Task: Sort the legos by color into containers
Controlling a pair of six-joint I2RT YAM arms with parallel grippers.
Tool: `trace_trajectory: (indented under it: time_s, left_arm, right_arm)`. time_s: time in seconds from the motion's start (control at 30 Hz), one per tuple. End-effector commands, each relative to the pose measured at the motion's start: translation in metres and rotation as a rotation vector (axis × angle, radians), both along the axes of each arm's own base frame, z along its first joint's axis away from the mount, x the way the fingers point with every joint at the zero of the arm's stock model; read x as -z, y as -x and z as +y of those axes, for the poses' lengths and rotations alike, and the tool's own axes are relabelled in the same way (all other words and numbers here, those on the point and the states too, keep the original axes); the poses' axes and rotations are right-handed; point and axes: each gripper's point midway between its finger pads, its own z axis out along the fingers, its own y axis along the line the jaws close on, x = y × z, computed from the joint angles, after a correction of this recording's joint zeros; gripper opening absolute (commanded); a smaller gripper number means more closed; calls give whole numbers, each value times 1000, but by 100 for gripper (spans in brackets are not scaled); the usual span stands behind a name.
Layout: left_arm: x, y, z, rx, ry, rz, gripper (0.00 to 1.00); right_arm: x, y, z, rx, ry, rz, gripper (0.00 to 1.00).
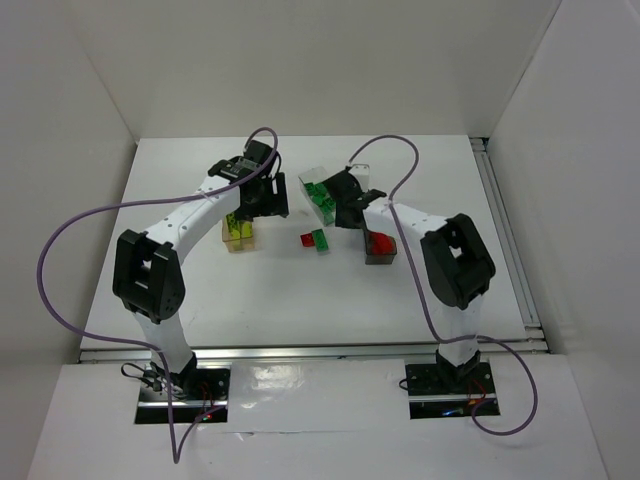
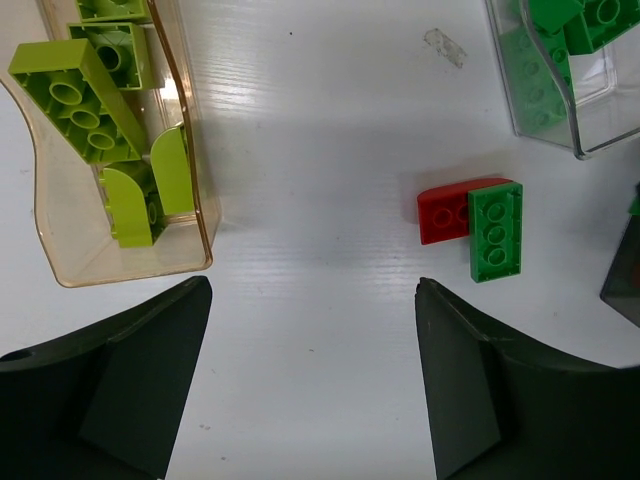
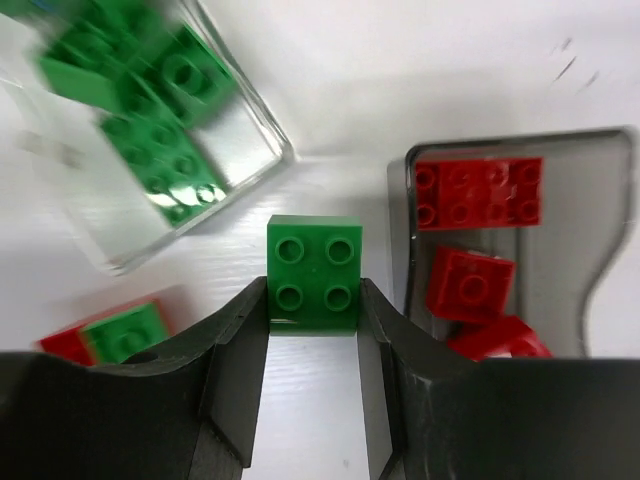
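My right gripper (image 3: 313,296) is shut on a green four-stud brick (image 3: 314,262), held between the clear bin (image 3: 262,120) of green bricks and the dark grey bin (image 3: 590,230) of red bricks. My left gripper (image 2: 312,290) is open and empty over bare table. To its left stands the amber bin (image 2: 70,235) with yellow-green bricks (image 2: 85,100). A red brick (image 2: 442,212) and a green brick (image 2: 495,232) lie touching on the table between the bins. From above, both show as the red brick (image 1: 307,240) and the green brick (image 1: 321,241).
In the top view, the amber bin (image 1: 240,243) is at the left, the clear bin (image 1: 312,178) in the middle and the grey bin (image 1: 380,257) at the right. White walls surround the table. Purple cables arch over both arms.
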Motion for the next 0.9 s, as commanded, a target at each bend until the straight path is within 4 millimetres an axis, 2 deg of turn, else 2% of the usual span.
trace_trajectory:
  time_s: [0.0,0.1,0.2,0.23,0.27,0.3,0.33,0.37,0.4,0.43,0.47,0.5,0.53,0.57,0.63,0.67,0.7,0.73,0.77,0.8,0.83,0.87]
  left_arm:
    - [-16,-4,9,-12,-1,-53,90]
    - [-16,-4,9,-13,-1,-53,90]
    - [-16,-4,9,-13,-1,-53,90]
    - [-18,-2,10,-13,-1,-54,90]
    - [-18,-2,10,-13,-1,-55,90]
    - [-18,-2,10,-13,-1,-55,90]
    - [-18,-3,13,-22,-1,-55,90]
    - [-21,-3,14,-22,3,-63,90]
    - [-20,-1,14,-22,-1,-55,90]
    - [-20,-1,14,-22,-1,-55,90]
    - [-20,-1,14,-22,-1,-55,90]
    - [-24,-1,15,-22,3,-63,90]
    - [-24,-1,15,-22,3,-63,90]
    - [-24,-2,18,-31,2,-63,90]
    - [-24,-2,18,-31,2,-63,90]
    - [-24,-2,18,-31,2,-63,90]
    - [-24,-2,18,-31,2,-63,90]
    - [-24,-2,18,-31,2,-63,90]
    - [-24,-2,18,-31,2,-63,90]
    - [-24,-2,20,-36,-5,-66,90]
    - [-24,-2,20,-36,-5,-66,90]
    - [-24,-4,24,-46,-5,-66,90]
  right_arm:
    - [-79,-12,5,-11,-73,-178,29]
    - [-98,-19,16,-49,-113,-215,31]
    - [-97,-37,30,-68,-112,-221,33]
    - [-107,-46,38,-75,-135,-242,33]
    - [-94,-51,43,-90,-121,-220,34]
    - [-92,-54,50,-106,-137,-214,34]
    - [-102,-63,56,-106,-152,-237,34]
    - [-89,-68,59,-113,-134,-220,36]
    - [-89,-74,63,-113,-140,-230,39]
    - [-99,-82,70,-120,-156,-244,45]
    - [-86,-86,73,-127,-135,-222,52]
    - [-86,-89,75,-127,-133,-219,62]
    - [-85,-87,75,-133,-127,-196,65]
    - [-98,-89,76,-141,-133,-219,69]
    - [-106,-80,77,-151,-141,-229,72]
    - [-112,-69,67,-143,-133,-234,72]
    - [-116,-60,67,-152,-139,-241,72]
    - [-101,-49,57,-146,-119,-221,68]
    - [-120,-36,59,-168,-153,-252,65]
    - [-120,-28,56,-195,-151,-255,63]
    - [-122,-19,63,-239,-177,-266,63]
    - [-111,1,60,-264,-157,-238,63]
